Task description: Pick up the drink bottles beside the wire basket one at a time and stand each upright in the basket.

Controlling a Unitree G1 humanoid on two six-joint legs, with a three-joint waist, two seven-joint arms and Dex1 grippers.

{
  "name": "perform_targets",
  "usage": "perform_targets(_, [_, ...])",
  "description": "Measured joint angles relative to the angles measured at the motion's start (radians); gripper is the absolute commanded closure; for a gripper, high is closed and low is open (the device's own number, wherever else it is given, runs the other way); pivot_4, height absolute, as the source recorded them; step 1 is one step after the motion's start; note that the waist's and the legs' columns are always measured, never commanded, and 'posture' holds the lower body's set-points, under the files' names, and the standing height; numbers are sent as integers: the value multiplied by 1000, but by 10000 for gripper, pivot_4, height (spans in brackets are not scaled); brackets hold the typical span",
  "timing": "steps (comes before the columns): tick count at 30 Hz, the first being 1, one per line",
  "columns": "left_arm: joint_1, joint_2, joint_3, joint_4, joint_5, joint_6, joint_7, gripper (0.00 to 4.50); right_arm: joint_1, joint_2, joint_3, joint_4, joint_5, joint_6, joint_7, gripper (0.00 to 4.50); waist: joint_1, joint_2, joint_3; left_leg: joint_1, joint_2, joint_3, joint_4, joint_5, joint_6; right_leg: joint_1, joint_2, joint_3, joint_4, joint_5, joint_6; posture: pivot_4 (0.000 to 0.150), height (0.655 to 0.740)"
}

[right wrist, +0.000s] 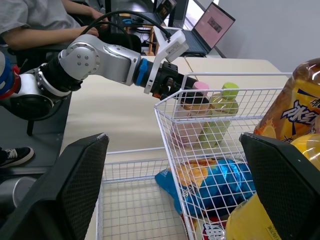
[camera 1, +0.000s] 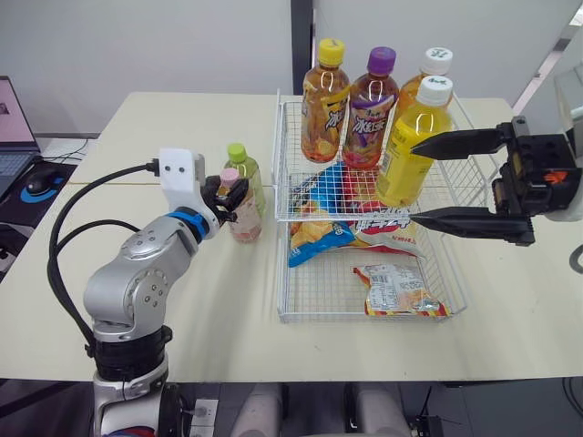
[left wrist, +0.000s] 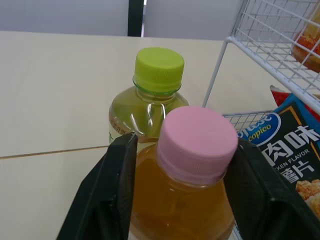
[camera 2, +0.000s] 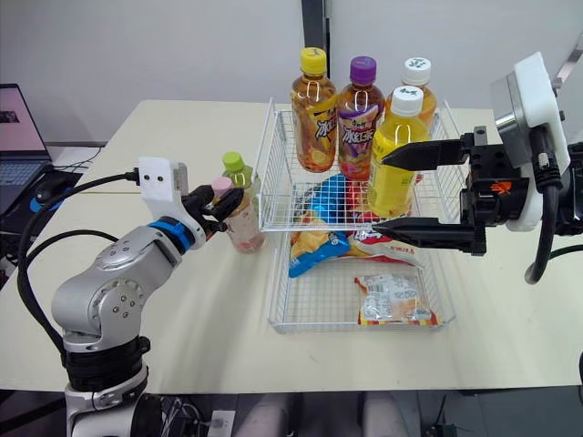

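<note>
Just outside the wire basket's [camera 1: 279, 264] left wall, on the table [camera 1: 182, 118]: pink-capped bottle [camera 1: 244, 218], upright, clamped high at the shoulder between the two fingers of the left gripper [camera 1: 228, 193]. Right behind it, close enough to touch or nearly so: green-capped bottle [camera 1: 248, 175], also upright and not yet moved. Inside the basket's back part: four bottles standing, the yellow white-capped bottle [camera 1: 414, 137] nearest the right wall. Over that right side: right gripper [camera 1: 415, 180], fingers wide apart, holding nothing. On the basket floor: snack bags [camera 1: 319, 232].

Likely trouble from here:
- Knocking over the green-capped bottle on the lift, given the tight spacing.
- Swinging or slipping from so high a grip.
- Catching the bottle's base on the left wall's rim if lifted too low.
- Tipping on release if set down on the uneven snack bags.
</note>
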Motion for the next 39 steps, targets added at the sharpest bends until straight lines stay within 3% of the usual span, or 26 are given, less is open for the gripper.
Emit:
perform_targets(1, [0, 0, 3, 0, 8, -2, 1, 31045, 2, -2, -2, -2, 1, 0, -5, 0, 0, 0, 0, 0, 0, 0, 0, 0, 0, 0, 0, 0, 0, 0, 0, 1500, 7400])
perform_targets(18, [40, 16, 45, -55, -26, 31, -20, 31055, 29, -55, -75, -2, 28, 9, -37, 0, 0, 0, 0, 0, 0, 0, 0, 0, 0, 0, 0, 0, 0, 0, 0, 1500, 7400])
perform_targets(25, [44, 224, 198, -94, -181, 133, -134, 31056, 100, -103, -165, 19, 6, 3, -32, 0, -3, 0, 0, -1, 1, 0, 0, 0, 0, -1, 1, 0, -1, 0, 0, 1500, 7400])
perform_targets(30, [-77, 475, 291, 12, -358, 199, -346, 31057, 117, -109, -193, 32, 7, -6, -17, 0, -4, 0, 0, -1, 1, 2, -1, 0, 0, -1, 1, -2, -2, 0, 0, 1500, 7400])
perform_targets(35, [-311, 661, 291, 238, -482, 269, -510, 31058, 131, -109, -196, 44, 5, -23, -10, 0, -4, -1, 1, -2, 1, 4, 0, 0, 0, 0, 1, -2, -2, 0, 0, 1500, 7400])
perform_targets(39, [-619, 742, 183, 440, -491, 271, -618, 31059, 158, -112, -204, 45, 4, -34, -4, 0, -6, -2, 1, -1, 0, 5, -1, 0, 0, 0, 1, -1, -3, 0, 1, 1500, 7400])
